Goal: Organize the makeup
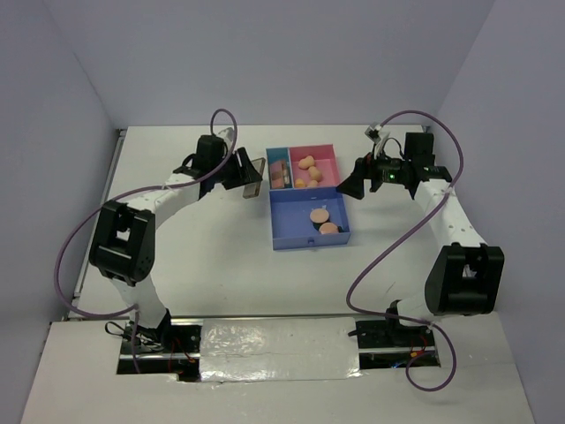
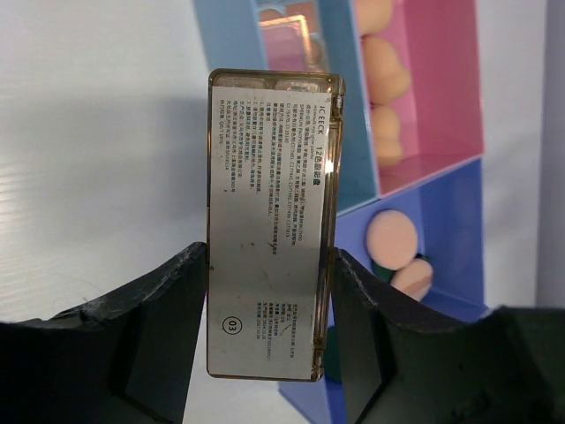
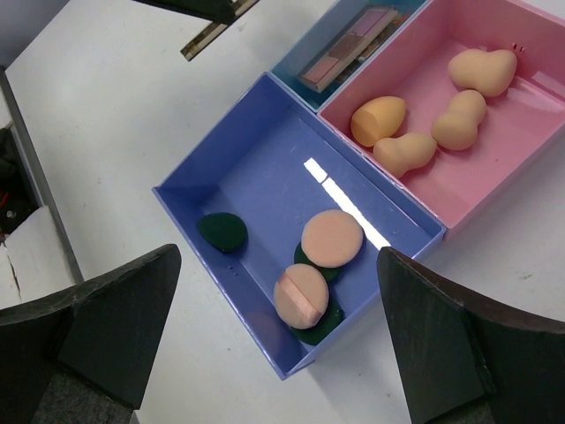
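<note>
My left gripper [image 1: 250,174] is shut on a rectangular palette [image 2: 274,221], label side towards the camera, held just left of the compartment tray [image 1: 287,231]. The palette also shows in the top view [image 1: 254,177]. Another palette [image 3: 349,44] lies in the light-blue compartment. Several peach egg sponges [image 3: 380,119] lie in the pink compartment. Two peach puffs [image 3: 332,237] and dark green discs [image 3: 222,231] lie in the large blue compartment [image 3: 256,168]. My right gripper [image 3: 278,256] is open and empty, above the tray's right side.
The tray stands at the middle back of the white table [image 1: 203,256]. Grey walls enclose the table on three sides. Cables loop from both arms. White table surface lies left of and in front of the tray.
</note>
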Tool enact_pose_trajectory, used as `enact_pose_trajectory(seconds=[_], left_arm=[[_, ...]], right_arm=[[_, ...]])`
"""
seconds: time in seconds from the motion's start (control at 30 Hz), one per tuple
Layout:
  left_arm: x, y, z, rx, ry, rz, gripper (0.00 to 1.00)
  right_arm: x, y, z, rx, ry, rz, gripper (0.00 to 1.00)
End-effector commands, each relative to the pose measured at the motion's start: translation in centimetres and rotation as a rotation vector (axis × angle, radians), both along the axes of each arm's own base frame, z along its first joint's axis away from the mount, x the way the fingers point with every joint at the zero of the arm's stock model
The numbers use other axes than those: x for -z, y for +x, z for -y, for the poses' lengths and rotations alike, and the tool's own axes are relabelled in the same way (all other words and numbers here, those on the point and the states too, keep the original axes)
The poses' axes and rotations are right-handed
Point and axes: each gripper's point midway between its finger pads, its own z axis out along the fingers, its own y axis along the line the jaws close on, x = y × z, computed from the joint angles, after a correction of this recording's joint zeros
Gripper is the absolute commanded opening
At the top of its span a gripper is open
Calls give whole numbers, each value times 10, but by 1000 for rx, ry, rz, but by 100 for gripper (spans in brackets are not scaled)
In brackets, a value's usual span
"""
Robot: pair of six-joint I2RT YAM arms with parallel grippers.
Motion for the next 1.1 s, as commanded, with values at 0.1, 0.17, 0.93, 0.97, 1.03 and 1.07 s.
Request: enact_pose_trajectory(seconds=[0.1,0.17,0.93,0.97,1.03,1.07], left_arm=[[-33,15,52,75,-171,47,7],[-34,19,62,79,-195,46,9],[-10,79,81,-49,-172,10,29],[-8,80,80,-52,-168,8,31],[-8,82,81,-56,-159,8,35],[-7,83,81,-58,-158,9,38]], right_arm=[[-19,-3,-1,-16,16,83,100],[-19,-5,-2,-17,18,85,100],[-15,-14,-3,-23,25,95,100],[-14,-14,-3,-22,23,95,100],[-15,-14,-3,-22,23,98,100],[-15,-14,-3,-22,23,96,99]])
